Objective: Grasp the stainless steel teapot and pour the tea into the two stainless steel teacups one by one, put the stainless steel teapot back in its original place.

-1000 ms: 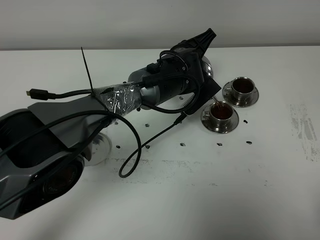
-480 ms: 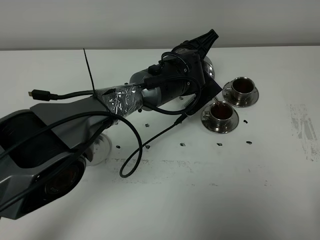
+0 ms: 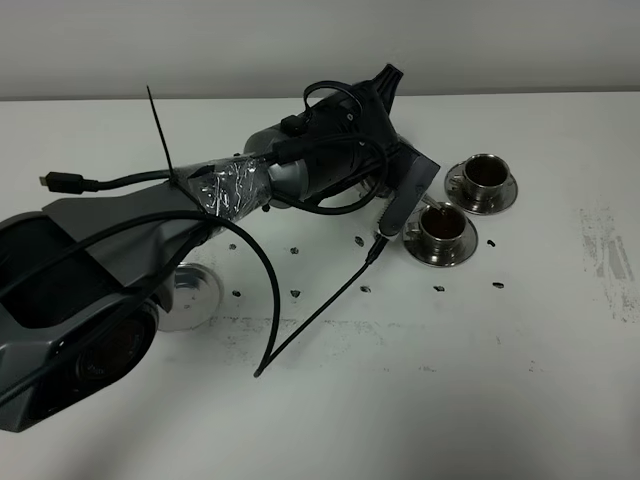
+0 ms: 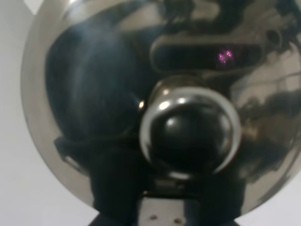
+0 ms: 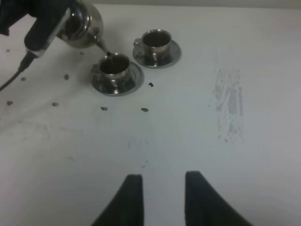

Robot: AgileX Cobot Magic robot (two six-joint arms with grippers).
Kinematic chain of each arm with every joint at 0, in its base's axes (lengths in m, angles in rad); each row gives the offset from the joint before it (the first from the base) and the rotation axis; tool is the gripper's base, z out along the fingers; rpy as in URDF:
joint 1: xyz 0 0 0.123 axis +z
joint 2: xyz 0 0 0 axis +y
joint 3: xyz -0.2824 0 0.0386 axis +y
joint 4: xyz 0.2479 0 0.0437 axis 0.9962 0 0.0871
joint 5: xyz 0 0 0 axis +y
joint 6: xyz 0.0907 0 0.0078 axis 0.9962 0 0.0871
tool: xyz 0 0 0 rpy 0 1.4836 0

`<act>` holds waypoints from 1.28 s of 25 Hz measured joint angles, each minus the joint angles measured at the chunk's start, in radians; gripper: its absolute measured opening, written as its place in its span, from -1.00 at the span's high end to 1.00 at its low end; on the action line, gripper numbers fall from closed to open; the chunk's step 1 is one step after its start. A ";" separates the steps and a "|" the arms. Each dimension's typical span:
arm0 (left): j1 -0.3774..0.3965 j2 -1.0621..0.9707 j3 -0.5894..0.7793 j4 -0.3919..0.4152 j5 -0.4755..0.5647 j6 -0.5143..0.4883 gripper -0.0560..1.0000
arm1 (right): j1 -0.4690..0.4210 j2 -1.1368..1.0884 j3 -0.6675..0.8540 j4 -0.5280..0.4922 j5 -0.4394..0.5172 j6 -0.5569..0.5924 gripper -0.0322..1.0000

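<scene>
The stainless steel teapot [image 5: 81,22] hangs tilted, its thin spout [image 5: 100,44] just over the rim of the nearer teacup [image 5: 113,66]. My left gripper [image 5: 44,21] is shut on the teapot's handle. The left wrist view is filled by the teapot's domed lid and knob [image 4: 188,129]. In the high view my left arm and wrist [image 3: 385,85] hide the teapot. Both teacups [image 3: 437,230] [image 3: 484,180] stand on saucers and hold reddish-brown tea [image 5: 155,36]. My right gripper [image 5: 162,197] is open and empty, well short of the cups.
A round steel disc [image 3: 192,293] lies on the white table at the left, partly under my left arm. A loose black cable [image 3: 320,310] trails from the wrist down onto the table. Small dark specks [image 3: 497,286] dot the table around the cups.
My left arm has swung a little to the left with the teapot. The cable has swung with it, and more of the steel disc at the left shows. The cups have not moved.
</scene>
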 joint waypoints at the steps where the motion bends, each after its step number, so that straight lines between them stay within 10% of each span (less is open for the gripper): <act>1: 0.005 -0.003 -0.001 -0.016 0.005 -0.006 0.56 | 0.000 0.000 0.000 0.000 0.000 0.000 0.48; 18: 0.089 -0.130 0.000 -0.515 0.139 -0.312 0.56 | 0.000 0.000 0.000 0.002 0.000 0.000 0.48; 25: 0.132 -0.150 0.003 -0.622 0.322 -0.522 0.56 | 0.000 0.000 0.000 0.002 0.000 0.000 0.48; 32: 0.167 -0.106 0.006 -0.660 0.260 -0.592 0.56 | 0.000 0.000 0.000 0.002 0.000 0.000 0.48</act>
